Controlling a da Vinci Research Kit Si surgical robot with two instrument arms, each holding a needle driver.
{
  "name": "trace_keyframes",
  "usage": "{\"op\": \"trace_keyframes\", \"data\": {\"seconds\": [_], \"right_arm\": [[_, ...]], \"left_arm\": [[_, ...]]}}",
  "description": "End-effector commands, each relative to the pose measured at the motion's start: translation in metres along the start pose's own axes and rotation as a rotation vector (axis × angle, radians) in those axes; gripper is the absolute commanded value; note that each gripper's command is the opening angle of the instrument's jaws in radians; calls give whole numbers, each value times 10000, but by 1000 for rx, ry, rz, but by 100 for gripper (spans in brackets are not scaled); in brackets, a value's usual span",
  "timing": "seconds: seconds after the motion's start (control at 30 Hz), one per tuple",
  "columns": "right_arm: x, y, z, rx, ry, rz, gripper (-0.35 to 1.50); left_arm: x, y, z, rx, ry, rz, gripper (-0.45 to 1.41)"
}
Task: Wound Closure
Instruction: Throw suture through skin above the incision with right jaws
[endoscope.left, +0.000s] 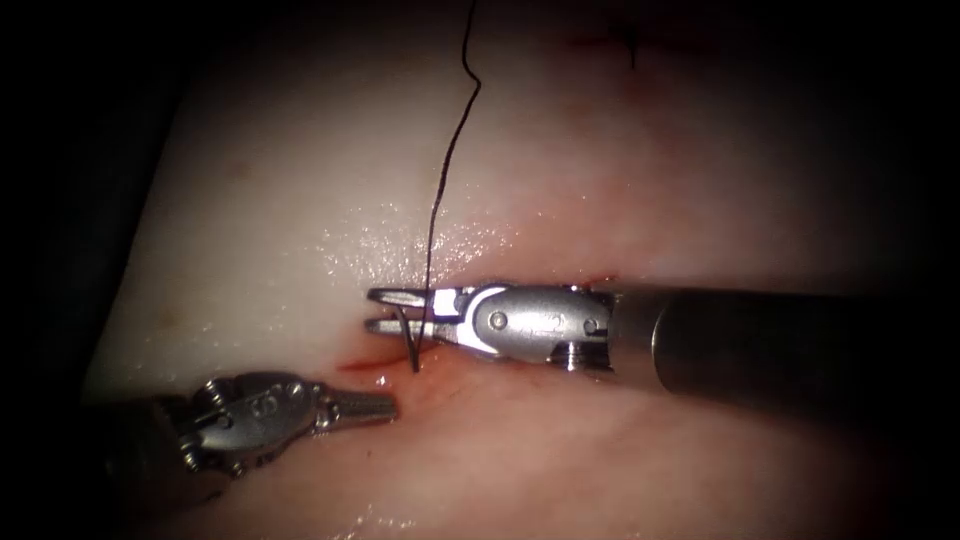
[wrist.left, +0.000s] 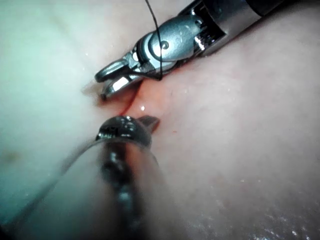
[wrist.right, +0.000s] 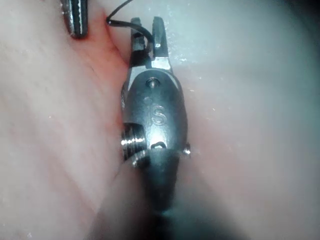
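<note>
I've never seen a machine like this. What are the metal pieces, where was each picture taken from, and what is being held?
This is a surgical practice robot stitching a cut in pork belly, the tissue. The endoscope view looks down from above. The other two pictures come from small cameras riding on each arm.

The right tool comes in from the right with its jaws parted. Dark thread runs down across them. Between the jaws, a thin dark curve, probably the needle, sticks out over the cut, by some red fluid. I cannot tell whether the tool grips either one.

The left tool lies below and to the left, with its jaws shut, holding nothing.
</note>
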Motion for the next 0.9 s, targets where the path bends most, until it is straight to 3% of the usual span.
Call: {"op": "trace_keyframes", "data": {"seconds": [0.03, 0.17, 0.2, 0.37, 0.4, 0.63, 0.77, 0.9], "right_arm": [[11, 9, 6, -5, 15, 16, -35], [30, 28, 4, -4, 49, 148, -35], [38, 45, 5, 6, 63, 281, -35], [51, 74, 9, -21, 67, 533, -35], [53, 81, 12, -28, 77, 651, -35], [54, 90, 16, -60, 89, 1109, -35], [52, 94, 15, -58, 94, 1182, -35], [51, 95, 15, 19, 85, 1348, -35]], "left_arm": [[0, -1, 9, 0, 1, 0, -42], [0, 0, 10, 1, 1, -1, -42], [0, 0, 10, 2, 1, 0, -42], [-6, 2, 15, 6, 5, -1, -42], [-10, 4, 18, 4, 8, -9, -42], [-16, 4, 21, -1, 3, -9, -40], [-16, 4, 20, -1, 3, -9, -40], [-16, 4, 20, -2, 0, -8, -40]]}}
